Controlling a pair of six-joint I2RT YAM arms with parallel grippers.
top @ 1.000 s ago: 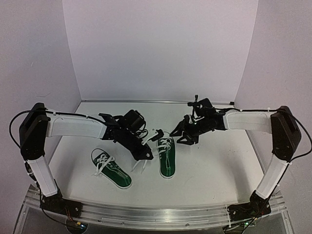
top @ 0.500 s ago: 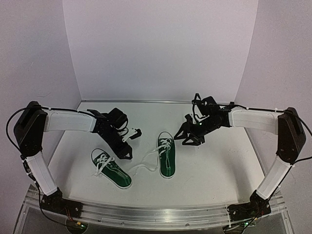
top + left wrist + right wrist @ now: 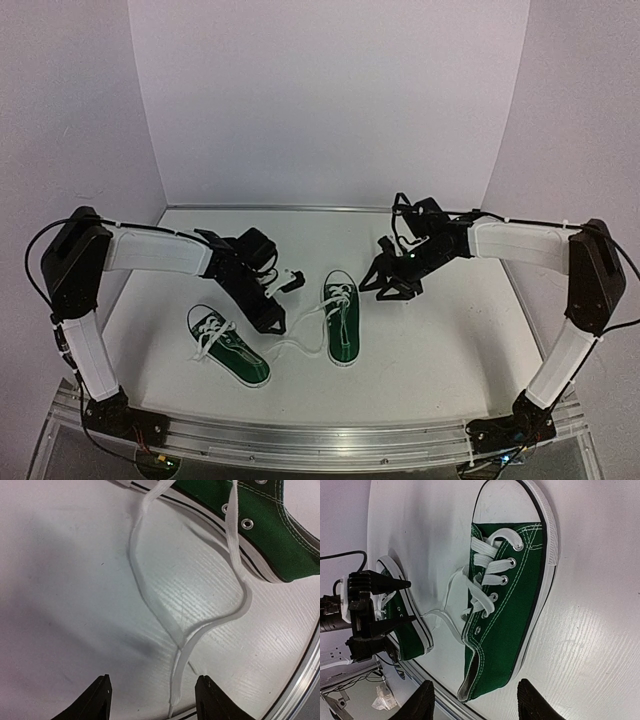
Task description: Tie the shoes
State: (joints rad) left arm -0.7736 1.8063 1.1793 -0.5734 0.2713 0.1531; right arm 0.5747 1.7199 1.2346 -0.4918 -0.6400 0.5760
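Left dark green canvas sneaker (image 3: 228, 345) lies diagonally on the white desk (image 3: 450, 350), toe far-left, heel near-right. Beside it the left arm's jaws gape wide, empty, over a loose white lace (image 3: 176, 636). The right green sneaker (image 3: 341, 318) runs near-to-far, toe toward the back wall; right arm's jaws, just right of it, spread open, holding nothing.

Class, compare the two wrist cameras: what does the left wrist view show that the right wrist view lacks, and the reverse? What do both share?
Left wrist only: the lace tip lying inside the open left gripper. Right wrist only: the second shoe and the nearer shoe's white toe cap. Both: the nearer shoe and its loose laces.
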